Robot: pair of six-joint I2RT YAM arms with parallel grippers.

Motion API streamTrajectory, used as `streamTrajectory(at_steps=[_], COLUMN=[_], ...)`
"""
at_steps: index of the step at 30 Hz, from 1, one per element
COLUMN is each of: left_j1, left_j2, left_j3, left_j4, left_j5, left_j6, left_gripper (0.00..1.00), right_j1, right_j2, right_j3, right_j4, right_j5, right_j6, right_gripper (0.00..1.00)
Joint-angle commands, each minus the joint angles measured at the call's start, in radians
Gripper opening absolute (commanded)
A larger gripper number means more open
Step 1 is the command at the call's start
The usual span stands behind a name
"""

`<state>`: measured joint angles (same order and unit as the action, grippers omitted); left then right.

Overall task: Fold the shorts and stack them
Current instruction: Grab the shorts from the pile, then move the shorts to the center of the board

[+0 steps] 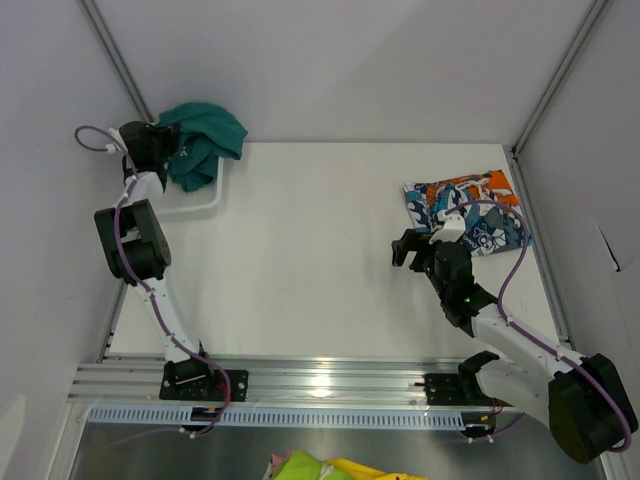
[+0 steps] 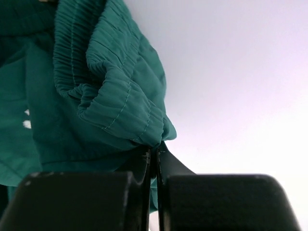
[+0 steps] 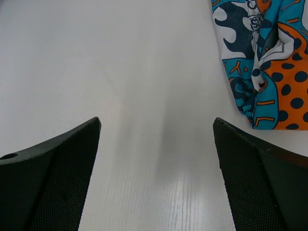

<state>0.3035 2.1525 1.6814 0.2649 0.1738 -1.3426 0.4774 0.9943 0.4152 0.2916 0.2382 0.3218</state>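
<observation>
— Well, teal shorts [image 1: 205, 140]?
— Bunched at far left corner; waistband pinched in left gripper [image 2: 154, 153], jaws together on fabric.
— And patterned shorts [image 1: 468, 210]?
— Lying at far right of table [image 1: 300, 250]. Nearby, right gripper [image 1: 408, 250], jaws apart, holding nothing.

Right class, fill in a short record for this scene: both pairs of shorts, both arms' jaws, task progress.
green shorts: bunched at the far left corner, unfolded
patterned shorts: lying on the table, far right
left jaws: shut on the green shorts by the elastic waistband
right jaws: open, empty, over bare table beside the patterned shorts
stack: not yet made
</observation>
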Motion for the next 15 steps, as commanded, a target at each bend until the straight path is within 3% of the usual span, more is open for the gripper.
streamTrajectory(at_steps=[1, 9, 12, 15], left_j1=[-0.012, -0.066, -0.165, -0.347], left_j2=[-0.098, -0.362, -0.557, -0.755], left_j3=[0.02, -0.023, -0.106, -0.143], left_j4=[0.094, 0.147, 0.165, 0.083], left_j5=[0.05, 0.095, 0.041, -0.098], left_j6=[-0.029, 0.0, 0.135, 0.449], left_gripper=[0.0, 0.0, 0.0, 0.0], right_j1=[-0.003, -0.003, -0.003, -0.003], right_j2=[0.003, 0.006, 0.009, 0.018], right_j3=[0.01, 0.011, 0.013, 0.019], right_j4=[0.06, 0.058, 0.061, 0.054], right_j5=[0.0, -0.013, -0.019, -0.023], right_j6=[0.006, 0.005, 0.005, 0.005], right_gripper=[0.99, 1.0, 0.99, 1.0])
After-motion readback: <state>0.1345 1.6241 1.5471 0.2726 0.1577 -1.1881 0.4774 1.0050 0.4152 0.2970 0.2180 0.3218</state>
